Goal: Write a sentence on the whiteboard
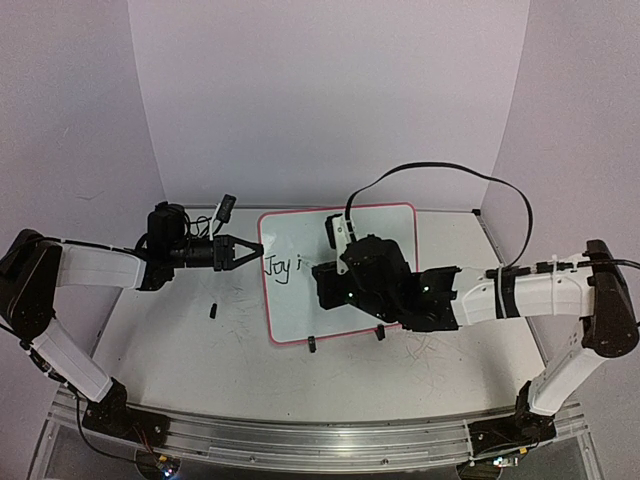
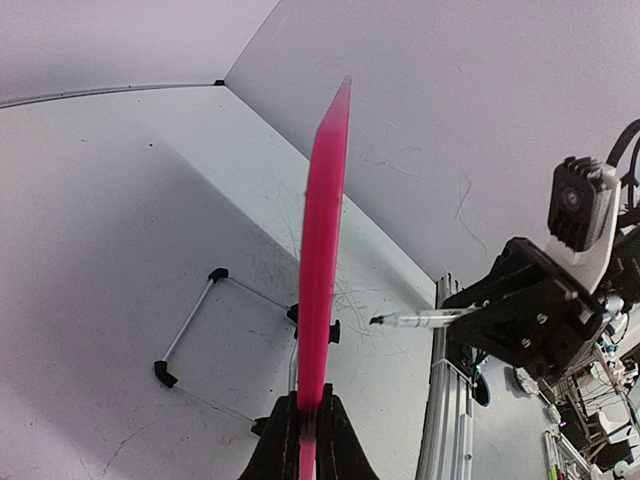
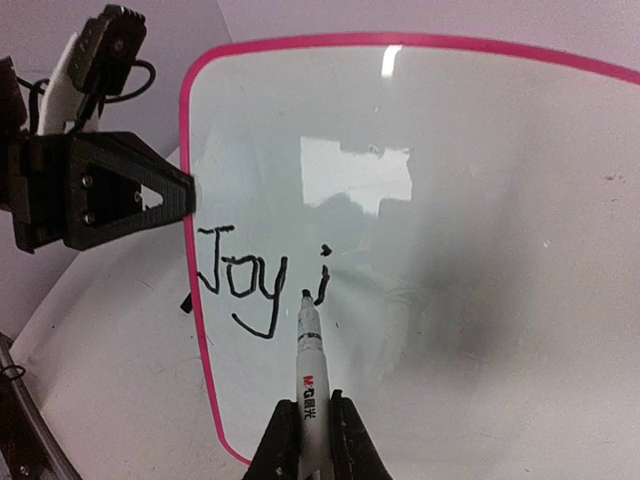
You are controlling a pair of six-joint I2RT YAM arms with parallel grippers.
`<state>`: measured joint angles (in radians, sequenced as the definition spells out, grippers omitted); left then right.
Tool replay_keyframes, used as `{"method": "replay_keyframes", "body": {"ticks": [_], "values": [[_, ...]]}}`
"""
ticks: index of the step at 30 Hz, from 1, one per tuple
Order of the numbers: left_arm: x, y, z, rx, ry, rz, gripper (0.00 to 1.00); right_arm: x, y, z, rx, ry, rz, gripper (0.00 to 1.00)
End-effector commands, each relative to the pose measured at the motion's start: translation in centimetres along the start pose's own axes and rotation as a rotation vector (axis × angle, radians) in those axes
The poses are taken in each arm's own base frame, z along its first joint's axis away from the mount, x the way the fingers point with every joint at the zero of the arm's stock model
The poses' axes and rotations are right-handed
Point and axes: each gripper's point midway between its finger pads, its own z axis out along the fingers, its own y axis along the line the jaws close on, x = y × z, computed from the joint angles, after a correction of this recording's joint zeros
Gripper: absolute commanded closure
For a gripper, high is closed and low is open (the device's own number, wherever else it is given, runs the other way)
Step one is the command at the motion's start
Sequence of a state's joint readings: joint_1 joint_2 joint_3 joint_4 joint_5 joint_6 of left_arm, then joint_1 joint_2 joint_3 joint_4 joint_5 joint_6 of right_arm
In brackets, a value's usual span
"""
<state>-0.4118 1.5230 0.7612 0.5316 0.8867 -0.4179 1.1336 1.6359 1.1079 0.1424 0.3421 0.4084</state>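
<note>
The whiteboard (image 1: 300, 305), white with a red-pink rim, stands tilted at the table's middle. "Joy i" (image 3: 240, 280) is written in black near its left edge. My left gripper (image 1: 247, 252) is shut on the board's left rim. In the left wrist view the board (image 2: 322, 250) shows edge-on between the closed jaws of that gripper (image 2: 308, 425). My right gripper (image 3: 311, 435) is shut on a white marker (image 3: 310, 370). The marker's black tip is a little off the board's surface just left of the "i". In the top view the right gripper (image 1: 322, 285) covers the board's middle.
Two black clip feet (image 1: 312, 345) (image 1: 380, 333) sit at the board's near edge. A thin wire frame with black ends (image 2: 200, 320) lies on the table behind the board. A small black piece (image 1: 213, 309) lies left of the board. An aluminium rail (image 1: 300, 440) runs along the near edge.
</note>
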Motion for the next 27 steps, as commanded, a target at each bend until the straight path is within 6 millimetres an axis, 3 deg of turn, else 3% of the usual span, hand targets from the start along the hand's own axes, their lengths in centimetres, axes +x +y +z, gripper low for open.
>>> {"method": "replay_keyframes", "body": {"ticks": [1,27], "values": [[-3.0,-2.2,-0.7,0.043,-0.064,0.097,1.00,-2.6,-0.4,-0.6,0.018,-0.073,0.017,1.00],[-2.9,-2.6,-0.8,0.049,-0.064,0.100,1.00,-2.4,-0.3,1.3,0.057,-0.065,-0.027,1.00]]}}
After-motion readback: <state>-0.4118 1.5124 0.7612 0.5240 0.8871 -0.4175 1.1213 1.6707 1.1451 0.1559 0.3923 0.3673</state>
